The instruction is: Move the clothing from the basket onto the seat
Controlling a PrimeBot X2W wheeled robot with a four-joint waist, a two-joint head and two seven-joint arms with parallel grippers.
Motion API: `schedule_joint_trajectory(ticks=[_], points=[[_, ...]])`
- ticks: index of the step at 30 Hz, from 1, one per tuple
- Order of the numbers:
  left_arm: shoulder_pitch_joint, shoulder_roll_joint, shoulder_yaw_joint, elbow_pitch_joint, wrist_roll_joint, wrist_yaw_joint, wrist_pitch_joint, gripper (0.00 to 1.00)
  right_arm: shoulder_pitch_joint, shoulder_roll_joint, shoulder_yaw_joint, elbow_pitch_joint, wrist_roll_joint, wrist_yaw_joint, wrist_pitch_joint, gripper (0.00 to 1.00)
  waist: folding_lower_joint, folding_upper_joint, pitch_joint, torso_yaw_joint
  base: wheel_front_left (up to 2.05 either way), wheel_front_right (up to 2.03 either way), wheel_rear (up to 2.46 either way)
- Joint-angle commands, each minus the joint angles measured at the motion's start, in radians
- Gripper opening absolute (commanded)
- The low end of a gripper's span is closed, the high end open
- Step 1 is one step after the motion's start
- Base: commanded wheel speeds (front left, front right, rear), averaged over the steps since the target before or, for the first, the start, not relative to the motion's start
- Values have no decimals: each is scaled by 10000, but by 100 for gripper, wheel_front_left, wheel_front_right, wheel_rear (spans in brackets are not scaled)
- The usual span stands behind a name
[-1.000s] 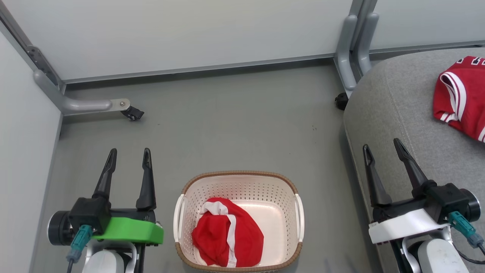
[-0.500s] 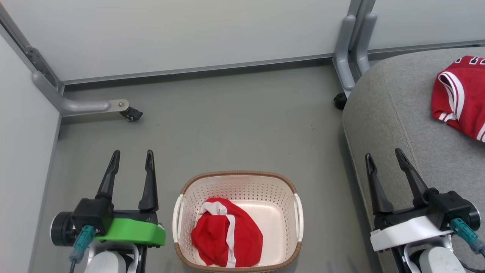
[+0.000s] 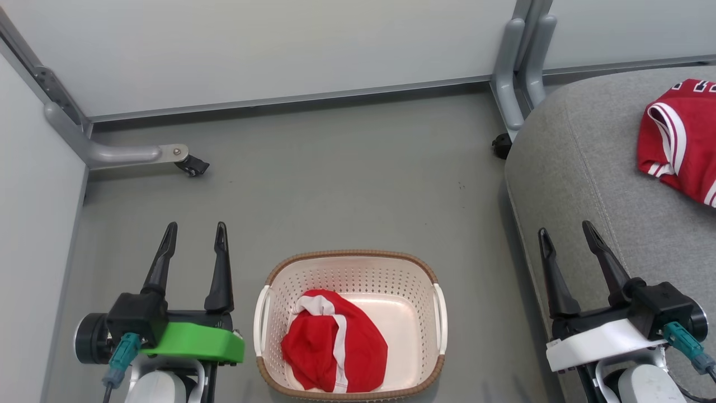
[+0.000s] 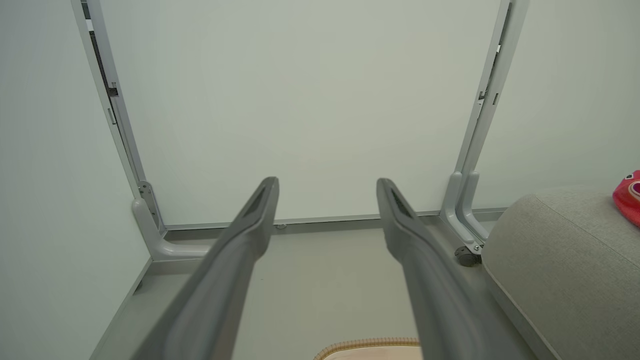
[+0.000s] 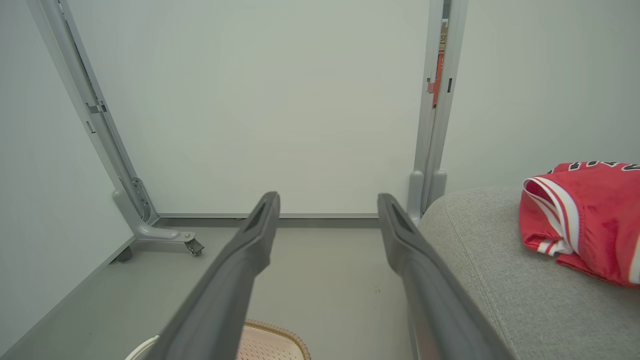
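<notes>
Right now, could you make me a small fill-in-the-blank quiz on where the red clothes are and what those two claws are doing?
The basket holds exactly ____ red garment.
A second garment lies on the grey seat, on the robot's ____ side.
The left gripper and the right gripper are both ____, holding nothing.
Missing words: one; right; open.

pale partition panels (image 3: 268, 50), grey floor (image 3: 347, 184).
</notes>
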Motion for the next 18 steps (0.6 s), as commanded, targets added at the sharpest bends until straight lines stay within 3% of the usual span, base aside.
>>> schedule_joint_trajectory(ticks=[1,18], points=[[21,7,23,19,35,-5,7,100,-77,-21,-5,1,26,-14,-2,100,0,0,19,-8,0,0,0],[-2195,383,-1067,1285,761,-440,7,100,-1431,-21,298,-333,-197,-14,-2,100,0,0,1543,-848,0,0,0]])
